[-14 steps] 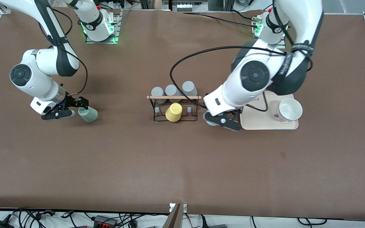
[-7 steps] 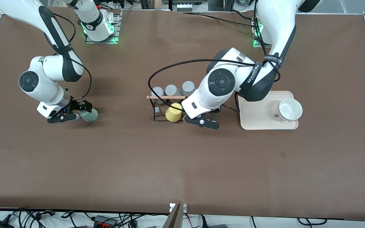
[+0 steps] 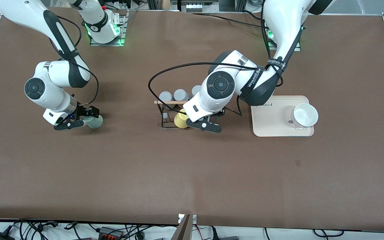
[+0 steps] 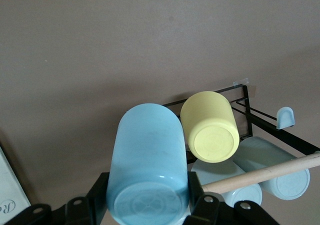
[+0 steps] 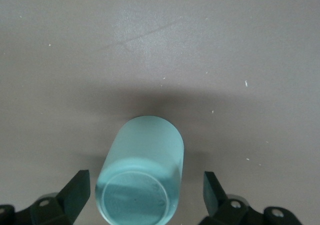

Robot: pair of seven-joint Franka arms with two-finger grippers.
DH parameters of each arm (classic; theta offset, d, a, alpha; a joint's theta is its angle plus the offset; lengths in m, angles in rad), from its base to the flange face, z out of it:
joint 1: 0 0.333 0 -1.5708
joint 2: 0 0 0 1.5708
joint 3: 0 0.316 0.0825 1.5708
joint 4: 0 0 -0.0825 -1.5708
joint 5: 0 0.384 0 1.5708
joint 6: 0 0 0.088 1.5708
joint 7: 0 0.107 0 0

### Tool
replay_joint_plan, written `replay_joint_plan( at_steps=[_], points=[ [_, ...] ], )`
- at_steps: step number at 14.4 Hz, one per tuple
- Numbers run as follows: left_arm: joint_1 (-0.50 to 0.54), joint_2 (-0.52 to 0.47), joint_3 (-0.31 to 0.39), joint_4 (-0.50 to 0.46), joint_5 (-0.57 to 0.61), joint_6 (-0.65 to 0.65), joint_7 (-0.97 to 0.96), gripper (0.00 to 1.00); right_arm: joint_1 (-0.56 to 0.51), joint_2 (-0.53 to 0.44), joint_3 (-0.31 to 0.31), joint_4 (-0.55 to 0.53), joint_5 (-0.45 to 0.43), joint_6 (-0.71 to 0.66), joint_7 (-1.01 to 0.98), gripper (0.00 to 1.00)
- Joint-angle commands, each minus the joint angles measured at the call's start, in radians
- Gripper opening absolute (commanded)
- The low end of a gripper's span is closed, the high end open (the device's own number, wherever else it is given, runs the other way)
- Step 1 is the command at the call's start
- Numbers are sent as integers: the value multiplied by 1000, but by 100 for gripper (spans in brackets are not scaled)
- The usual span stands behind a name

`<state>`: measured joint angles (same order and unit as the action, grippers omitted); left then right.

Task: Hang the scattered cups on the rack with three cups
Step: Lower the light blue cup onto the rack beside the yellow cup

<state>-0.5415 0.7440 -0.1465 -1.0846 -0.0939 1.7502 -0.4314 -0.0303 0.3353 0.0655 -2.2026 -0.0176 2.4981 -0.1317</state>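
From the front view, my left gripper (image 3: pixel 202 126) hung over the rack (image 3: pixel 182 115), beside the yellow cup (image 3: pixel 180 120). My right gripper (image 3: pixel 74 119) sat low by the green cup (image 3: pixel 94 122) near the right arm's end. In the left wrist view, the fingers squeezed the blue cup (image 4: pixel 148 170); I judged it needed lining up over a free peg (image 4: pixel 285 117). In the right wrist view, the fingers (image 5: pixel 76 191) stood wide around the green cup, not touching; I should have closed gently.
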Motion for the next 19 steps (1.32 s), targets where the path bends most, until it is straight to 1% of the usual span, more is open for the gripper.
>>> replay_joint_plan(
  at_steps=[1, 9, 12, 13, 14, 15, 16, 17, 18, 19],
  points=[
    [-11, 27, 10, 32, -10, -9, -10, 32, 1, 4, 4, -3, 5, 8, -2, 100],
    [-25, 89, 10, 32, -9, -8, -10, 32, 10, 4, 8, -5, 5, 4, 0, 100],
    [-26, 110, 10, 32, -10, -8, -12, 38, 13, 5, 8, -5, 7, 5, -2, 100],
    [-26, 115, 10, 32, -10, -8, -10, 50, 13, 7, 8, -5, 7, 7, -2, 100],
    [-25, 118, 10, 34, -12, -8, -10, 67, 13, 10, 8, -5, 5, 7, -2, 100],
    [-25, 117, 10, 34, -12, -6, -12, 96, 13, 13, 8, -5, 5, 7, -2, 100],
    [-22, 110, 8, 35, -12, -9, -12, 100, 13, 13, 8, -5, 5, 8, -2, 100],
    [-18, 101, 8, 35, -12, -21, -12, 100, 13, 16, 8, -5, 5, 7, -2, 96],
    [-14, 89, 8, 35, -12, -40, -12, 100, 13, 20, 8, -5, 5, 8, -2, 88],
    [-12, 77, 11, 43, -10, -78, -10, 100, 13, 27, 8, -5, 5, 11, -2, 78]
  ],
)
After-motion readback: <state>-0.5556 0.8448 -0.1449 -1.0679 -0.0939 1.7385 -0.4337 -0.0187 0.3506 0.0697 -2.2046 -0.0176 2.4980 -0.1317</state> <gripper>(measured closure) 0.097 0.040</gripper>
